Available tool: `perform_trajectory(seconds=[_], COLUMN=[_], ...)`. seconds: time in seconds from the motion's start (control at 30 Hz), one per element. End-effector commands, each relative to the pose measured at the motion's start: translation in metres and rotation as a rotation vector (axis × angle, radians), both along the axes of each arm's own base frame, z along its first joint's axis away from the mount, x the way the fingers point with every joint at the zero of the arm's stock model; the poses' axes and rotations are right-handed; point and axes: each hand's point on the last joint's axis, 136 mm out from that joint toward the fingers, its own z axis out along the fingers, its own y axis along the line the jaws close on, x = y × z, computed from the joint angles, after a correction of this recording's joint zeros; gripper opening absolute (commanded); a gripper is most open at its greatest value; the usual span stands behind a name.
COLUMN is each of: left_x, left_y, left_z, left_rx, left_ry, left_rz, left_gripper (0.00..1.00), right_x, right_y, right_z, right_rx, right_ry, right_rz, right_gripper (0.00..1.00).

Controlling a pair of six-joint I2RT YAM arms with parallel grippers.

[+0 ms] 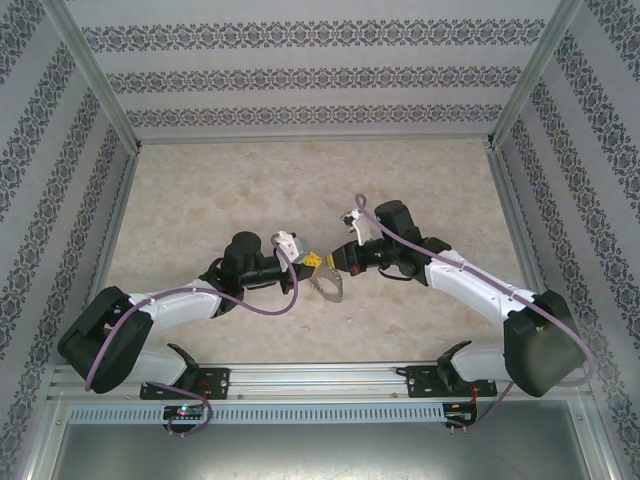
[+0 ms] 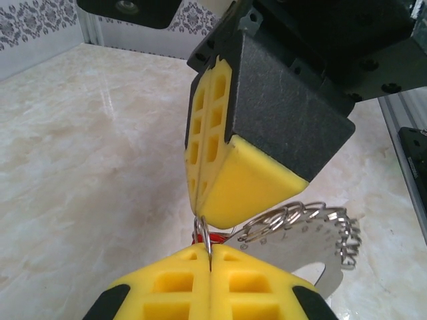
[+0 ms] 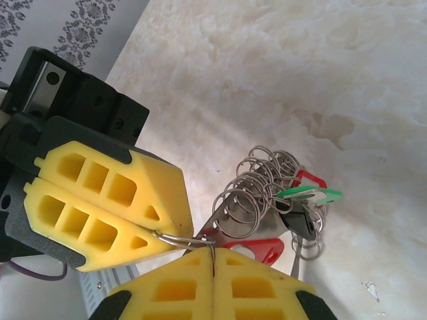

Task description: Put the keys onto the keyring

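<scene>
Left arm [image 1: 150,315]: bent out from the base at the near left edge, forearm slanting inward to mid-table, wrist turned toward the other arm.
Right arm [image 1: 480,285]: bent out from the base at the near right edge, forearm slanting inward and left, wrist facing the left one.
Left gripper [image 3: 159,230]: yellow pads pressed together with no gap, tips clamped on a thin wire loop; tip to tip with the other gripper, at an angle to it.
Right gripper [image 3: 212,270]: pads pressed flat together too, pinching the loop's wire in the seam between them.
Wire loop [image 3: 175,239]: small silvery ring at the keyring's near end, bridging both pairs of tips; nearly edge-on in the left wrist view.
Keyring [image 3: 257,193]: held up off the table over its middle, just beside the meeting tips; flat grey metal arc fringed with many small rings; long axis running from the pinched loop away from the pads, up and to the right in the right wrist view.
Red key [image 3: 263,250]: head lying flat against the arc, just beyond the right pads, long axis roughly along the keyring's.
Green key [image 3: 310,195]: at the far end of the bundle, head lying crosswise, pointing right; second red head just behind it; threaded on a ring or not, cannot tell.
Table [image 1: 200,200]: pale marbled top beneath the bundle.
</scene>
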Motion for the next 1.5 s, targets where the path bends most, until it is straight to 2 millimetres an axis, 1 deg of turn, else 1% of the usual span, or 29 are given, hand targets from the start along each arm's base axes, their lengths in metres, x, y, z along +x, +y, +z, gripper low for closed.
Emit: perform_trajectory(seconds=[0.0, 0.1, 0.13, 0.2, 0.27, 0.37, 0.43, 0.5, 0.7, 0.87, 0.97, 1.0, 1.07, 1.17, 1.23, 1.37, 1.4, 1.47], left_x=[0.004, 0.004, 0.002, 0.0, -0.001, -0.001, -0.001, -0.001, 0.0, 0.0, 0.0, 0.0, 0.001, 0.001, 0.0, -0.002, -0.002, -0.002], left_y=[-0.006, -0.008, -0.009, -0.01, -0.011, -0.011, -0.011, -0.012, -0.013, -0.011, -0.01, -0.01, -0.01, -0.009, -0.009, -0.008, -0.008, -0.008], left_z=[0.033, 0.017, 0.013, 0.007, 0.005, 0.006, 0.006, 0.005, 0.006, -0.001, -0.001, 0.0, 0.001, 0.0, 0.001, 0.012, 0.015, 0.022], left_rx=[-0.096, -0.048, -0.03, -0.001, 0.017, 0.033, 0.046, 0.058, 0.086, 0.127, 0.138, 0.139, 0.141, 0.144, 0.135, 0.086, 0.071, 0.046], left_ry=[-0.1, -0.063, -0.049, -0.034, -0.027, -0.027, -0.024, -0.021, -0.013, -0.001, -0.002, -0.002, -0.004, -0.004, -0.005, -0.037, -0.049, -0.072], left_rz=[-0.008, -0.017, -0.028, -0.049, -0.056, -0.057, -0.06, -0.068, -0.078, -0.078, -0.078, -0.078, -0.073, -0.071, -0.07, -0.06, -0.055, -0.053], left_gripper=[0.0, 0.0, 0.03, 0.06, 0.1, 0.13, 0.19, 0.21, 0.21, 0.19, 0.14, 0.09, 0.0, 0.0, 0.0, 0.0, 0.0, 0.0], right_x=[0.011, 0.011, 0.01, 0.008, 0.006, 0.003, 0.002, -0.002, -0.006, -0.008, -0.01, -0.011, -0.011, -0.01, -0.005, 0.006, 0.004, 0.001], right_y=[-0.005, -0.003, -0.002, 0.0, 0.002, 0.005, 0.007, 0.01, 0.016, 0.02, 0.022, 0.022, 0.021, 0.014, 0.005, -0.023, -0.026, -0.025], right_z=[0.019, 0.035, 0.039, 0.042, 0.044, 0.044, 0.044, 0.045, 0.049, 0.051, 0.051, 0.051, 0.05, 0.049, 0.043, 0.013, 0.007, 0.003], right_rx=[0.009, 0.022, 0.022, 0.017, 0.012, 0.008, 0.002, -0.005, -0.01, -0.007, -0.009, -0.01, -0.02, -0.042, -0.075, -0.228, -0.244, -0.243], right_ry=[-0.048, -0.101, -0.116, -0.129, -0.148, -0.154, -0.16, -0.173, -0.202, -0.211, -0.21, -0.21, -0.211, -0.226, -0.222, -0.178, -0.163, -0.153], right_rz=[-0.045, -0.033, -0.025, -0.009, 0.007, 0.02, 0.027, 0.046, 0.085, 0.1, 0.114, 0.117, 0.113, 0.093, 0.053, -0.033, -0.026, -0.006], right_gripper=[0.0, 0.0, 0.0, 0.0, 0.0, 0.0, 0.0, 0.0, 0.0, 0.0, 0.0, 0.0, 0.0, 0.0, 0.0, 0.0, 0.0, 0.0])
